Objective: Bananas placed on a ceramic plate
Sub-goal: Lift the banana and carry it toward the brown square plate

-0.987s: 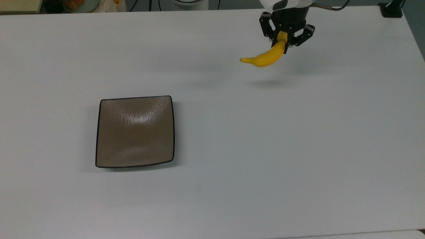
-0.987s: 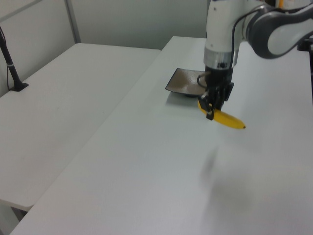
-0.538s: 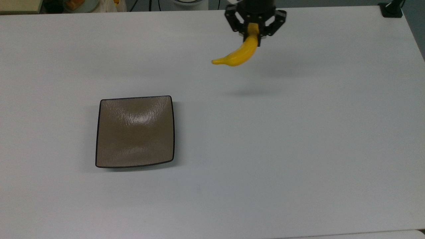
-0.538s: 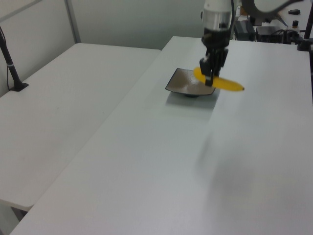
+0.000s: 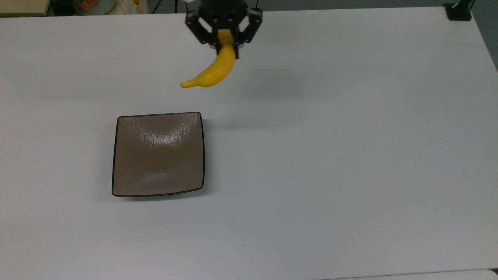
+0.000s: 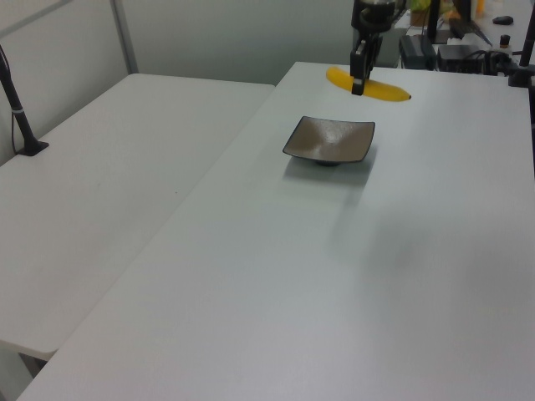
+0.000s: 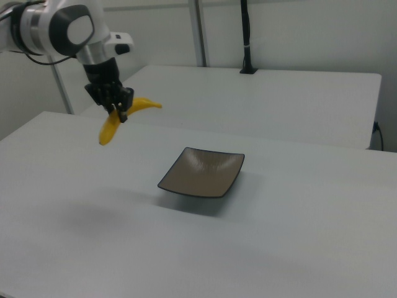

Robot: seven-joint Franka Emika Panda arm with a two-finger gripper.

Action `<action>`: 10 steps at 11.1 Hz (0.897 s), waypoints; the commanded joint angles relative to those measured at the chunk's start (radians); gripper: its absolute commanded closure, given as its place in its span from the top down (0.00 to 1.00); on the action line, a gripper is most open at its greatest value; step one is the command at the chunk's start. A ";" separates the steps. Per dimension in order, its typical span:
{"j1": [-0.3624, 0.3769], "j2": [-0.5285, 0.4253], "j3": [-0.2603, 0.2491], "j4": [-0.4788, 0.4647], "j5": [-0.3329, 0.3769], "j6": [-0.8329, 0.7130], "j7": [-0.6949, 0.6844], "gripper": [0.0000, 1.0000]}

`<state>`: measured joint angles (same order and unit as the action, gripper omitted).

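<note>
My gripper [image 5: 226,43] [image 6: 359,79] [image 7: 119,110] is shut on the middle of a bright yellow banana [image 5: 212,72] [image 6: 386,90] [image 7: 109,130], which hangs in the air above the white table. In the top view the banana's tip points down-left, above and slightly right of the plate. The square taupe-brown plate [image 5: 158,154] [image 6: 330,139] [image 7: 203,171] with a thin black rim lies flat on the table with nothing on it. In the right view the banana is to the plate's upper left, well above the table.
The white table [image 5: 330,155] stretches wide around the plate. A black post base [image 5: 459,11] stands at the top view's upper right corner. A second white table [image 6: 100,184] adjoins at the left view's left, with a black stand [image 6: 21,125] on it.
The gripper has carried the banana leftward in the top view, from the upper right to just above the plate's right corner. The grip has stayed shut; the plate has not moved.
</note>
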<state>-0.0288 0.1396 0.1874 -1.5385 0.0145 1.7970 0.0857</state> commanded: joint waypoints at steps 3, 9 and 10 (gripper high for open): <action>-0.059 0.098 -0.026 0.046 0.016 0.115 -0.060 0.00; -0.079 0.262 -0.059 0.047 0.016 0.327 -0.044 0.00; -0.088 0.285 -0.062 0.047 0.016 0.367 -0.034 0.00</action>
<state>-0.1155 0.3708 0.1394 -1.5160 0.0145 2.0986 0.0419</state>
